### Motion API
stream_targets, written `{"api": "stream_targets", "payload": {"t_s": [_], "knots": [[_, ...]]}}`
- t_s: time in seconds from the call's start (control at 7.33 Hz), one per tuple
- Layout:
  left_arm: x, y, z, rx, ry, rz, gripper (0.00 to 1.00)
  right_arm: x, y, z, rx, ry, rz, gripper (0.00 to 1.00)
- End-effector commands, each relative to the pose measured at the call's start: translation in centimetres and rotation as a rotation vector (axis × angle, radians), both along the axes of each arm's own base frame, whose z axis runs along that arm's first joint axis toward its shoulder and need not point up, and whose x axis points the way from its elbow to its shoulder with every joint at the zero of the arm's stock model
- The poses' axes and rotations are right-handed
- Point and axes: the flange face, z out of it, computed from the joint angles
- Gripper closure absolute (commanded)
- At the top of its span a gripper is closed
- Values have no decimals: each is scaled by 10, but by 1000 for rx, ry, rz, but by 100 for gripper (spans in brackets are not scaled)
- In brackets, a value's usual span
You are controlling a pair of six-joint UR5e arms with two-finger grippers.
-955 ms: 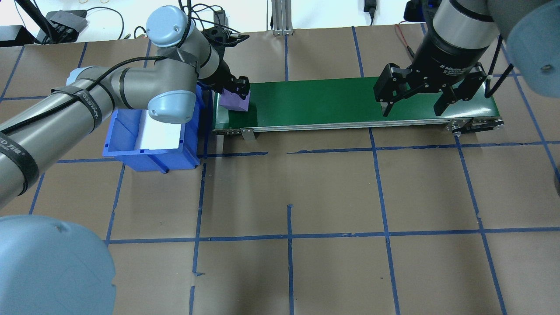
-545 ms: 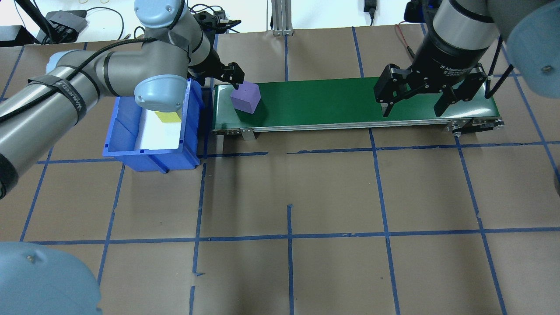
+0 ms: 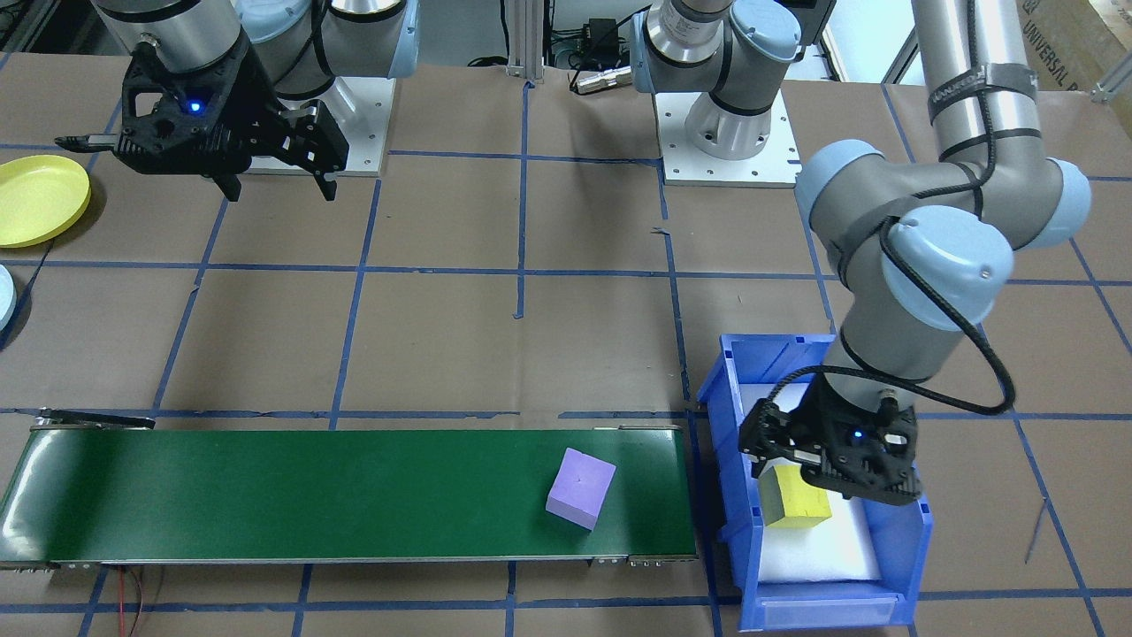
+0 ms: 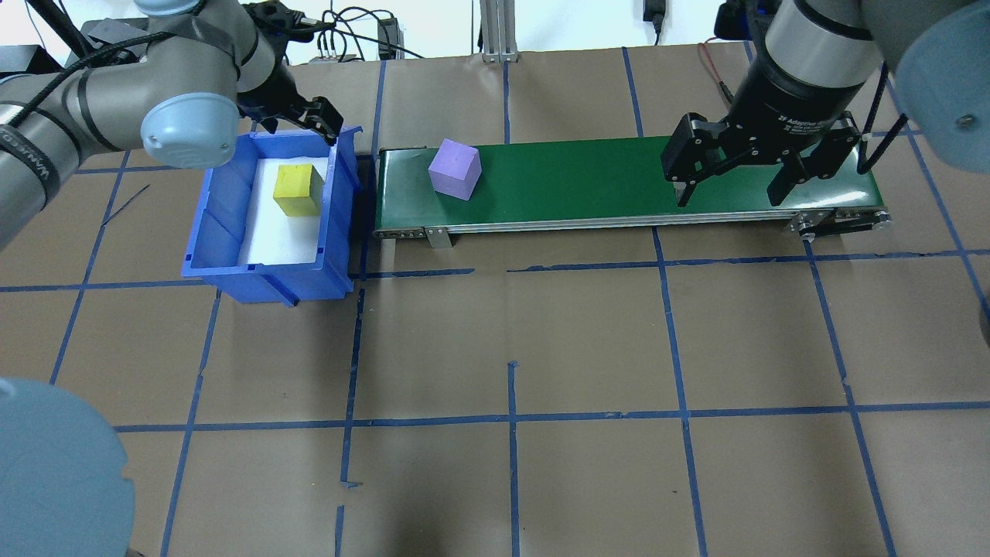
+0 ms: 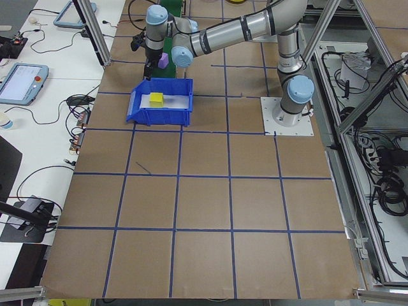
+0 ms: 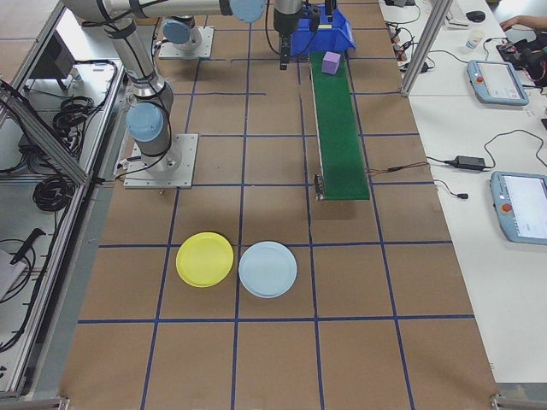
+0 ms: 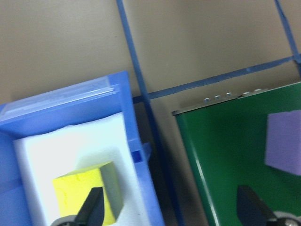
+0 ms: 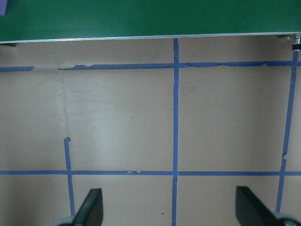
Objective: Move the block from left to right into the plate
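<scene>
A long green conveyor belt (image 4: 619, 182) lies on a brown paper-covered table (image 4: 510, 348) marked with blue tape lines, and it serves as the landmark here. A purple foam cube (image 4: 455, 169) is seen resting on the belt near its left end, turned slightly askew, with nothing touching it. Just beyond that end, a blue plastic bin (image 4: 267, 267) holds a yellow foam cube (image 4: 298, 189) on white padding.

The left gripper (image 3: 836, 460) is held over the bin, pointing down, with its fingers spread apart and nothing held; the yellow cube is seen at the left finger in the wrist view. The left arm is bent sharply at the elbow beside the bin.

The right gripper (image 4: 731, 170) is poised above the bare table in front of the belt, pointing straight down, its fingers wide open and empty. The bright yellow round plastic plate (image 6: 204, 259) lies on the table well beyond the belt's right end, beside a pale blue round plate (image 6: 267, 269).

The step in hand is judged to be the purple cube's travel along the belt toward the right gripper. It is likely done best if the right fingers are kept open and aligned across the belt, then lowered squarely around the cube's flat faces, since the cube sits rotated.
</scene>
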Motion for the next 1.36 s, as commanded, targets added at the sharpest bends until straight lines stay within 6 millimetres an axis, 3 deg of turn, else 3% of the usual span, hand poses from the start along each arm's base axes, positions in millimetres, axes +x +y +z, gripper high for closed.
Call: {"api": "stream_targets", "payload": {"t_s": [0.0,0.27,0.82,1.23], "knots": [[50,-16,-37,45,-10,-17,0,0,0,0,0,0,0,0],[53,-20,-65,83,1,-3,0,0,0,0,0,-2,0,0],[50,-16,-77,105,25,31,0,0,0,0,0,-2,-1,0],[48,-19,-64,81,50,63,0,0,0,0,0,-2,-1,0]]}}
